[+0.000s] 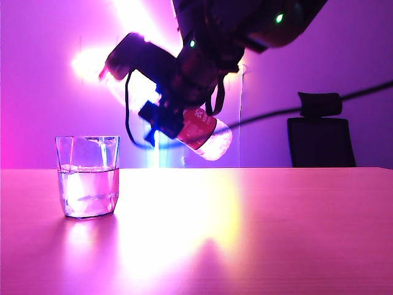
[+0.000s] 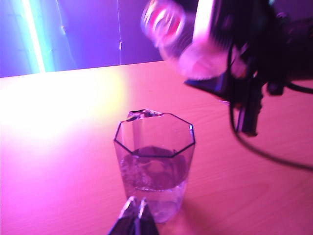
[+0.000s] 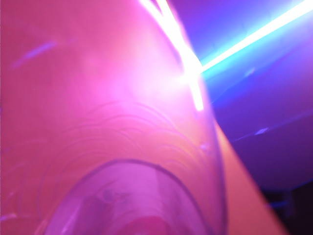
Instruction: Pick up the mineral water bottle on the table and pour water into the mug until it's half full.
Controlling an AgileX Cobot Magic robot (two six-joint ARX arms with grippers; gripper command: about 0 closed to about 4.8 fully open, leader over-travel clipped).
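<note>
The mug [image 1: 88, 177], a clear faceted glass, stands on the table [image 1: 245, 233] at the left, holding water to about half its height. In the exterior view my right gripper [image 1: 175, 120] hangs above the table just right of the mug, shut on the mineral water bottle [image 1: 202, 130] at its red label. The bottle is tilted, its base low on the right and its blurred neck up to the left. The bottle [image 3: 122, 147] fills the right wrist view and hides the fingers. My left gripper [image 2: 137, 204] is shut and empty, close to the mug [image 2: 154, 161]. The blurred bottle [image 2: 168, 29] hangs behind.
A black office chair [image 1: 320, 132] stands behind the table at the right. A dark cable [image 1: 276, 112] runs from the right arm towards it. Bright light strips glow on the back wall [image 1: 37, 74]. The right arm's dark body [image 2: 254, 54] and a hanging cable loom beyond the mug.
</note>
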